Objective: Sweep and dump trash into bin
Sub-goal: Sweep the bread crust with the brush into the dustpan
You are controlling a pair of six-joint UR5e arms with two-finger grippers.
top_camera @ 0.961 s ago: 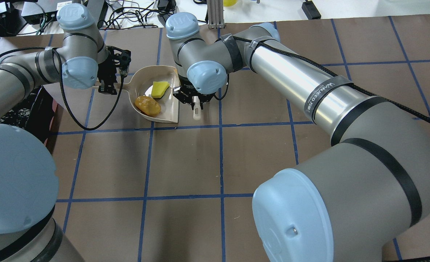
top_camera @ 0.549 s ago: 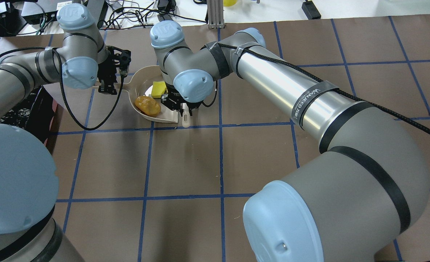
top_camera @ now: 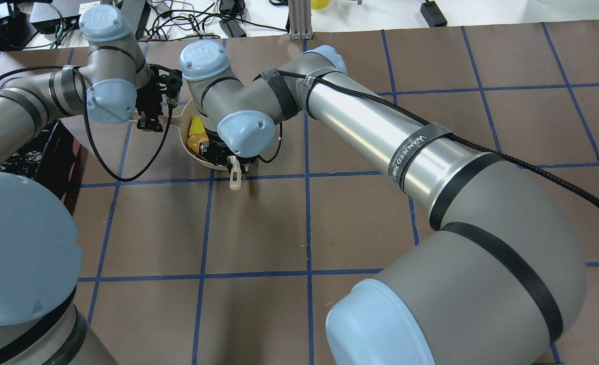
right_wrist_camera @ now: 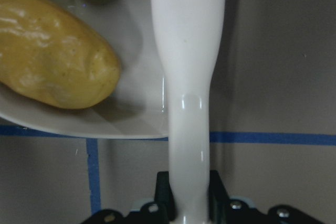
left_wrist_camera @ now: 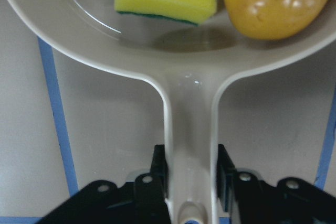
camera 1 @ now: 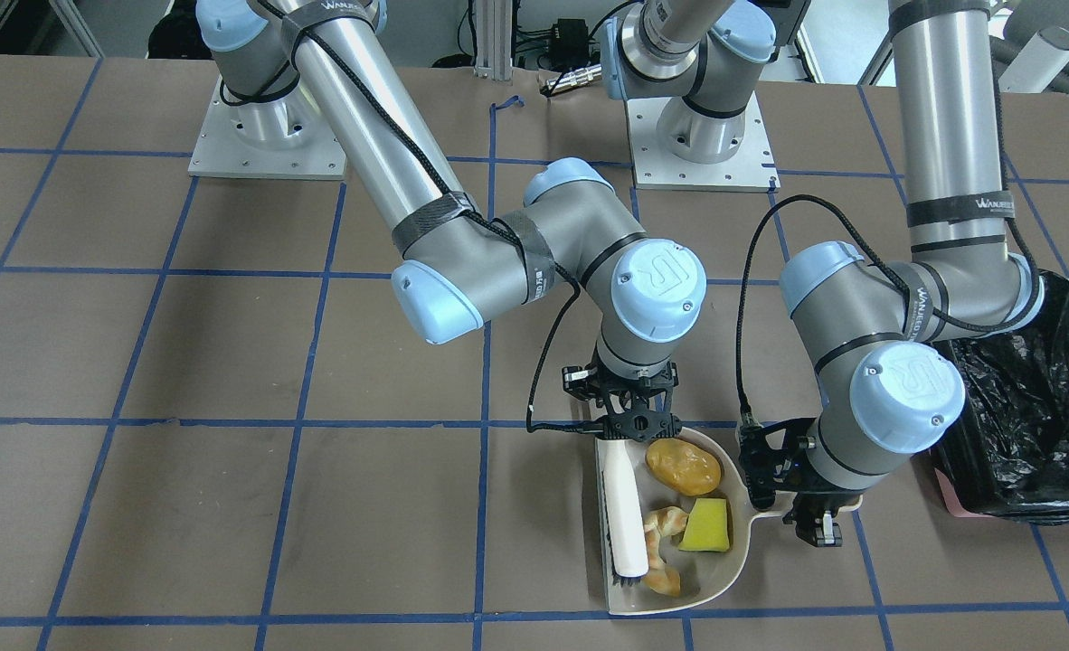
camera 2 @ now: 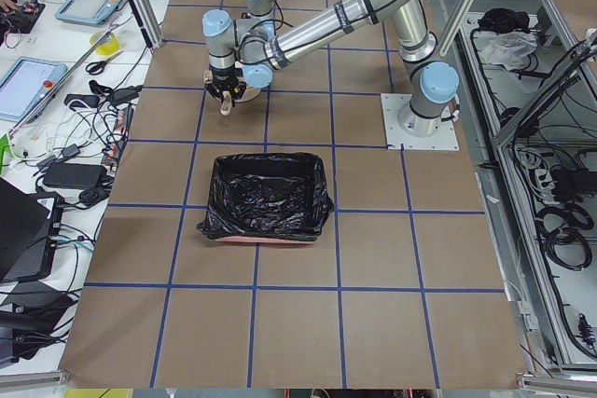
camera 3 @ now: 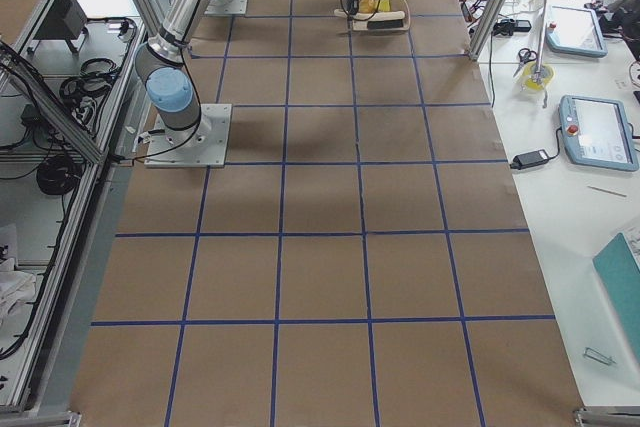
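A beige dustpan [camera 1: 735,568] lies on the brown table and holds the golden-brown potato lump [camera 1: 683,466], the croissant piece [camera 1: 664,523] and the yellow wedge [camera 1: 706,526]. My left gripper [camera 1: 804,517] is shut on the dustpan's handle [left_wrist_camera: 190,129]. My right gripper [camera 1: 636,425] is shut on a white brush [camera 1: 627,515], which lies along the pan's open edge with its bristles inside. The potato [right_wrist_camera: 52,51] sits beside the brush handle [right_wrist_camera: 189,77]. The bin [camera 1: 1032,425], lined with a black bag, stands on the table just beyond my left arm.
The overhead view shows my right arm [top_camera: 360,121] reaching across the table and covering most of the dustpan. The arm base plates [camera 1: 263,136] sit at the robot's edge. Cables and tablets [camera 3: 598,132] lie on the side table past the far edge.
My right gripper has moved left with the brush, from beside the dustpan's open edge to over the pan. The left gripper and dustpan have not moved.
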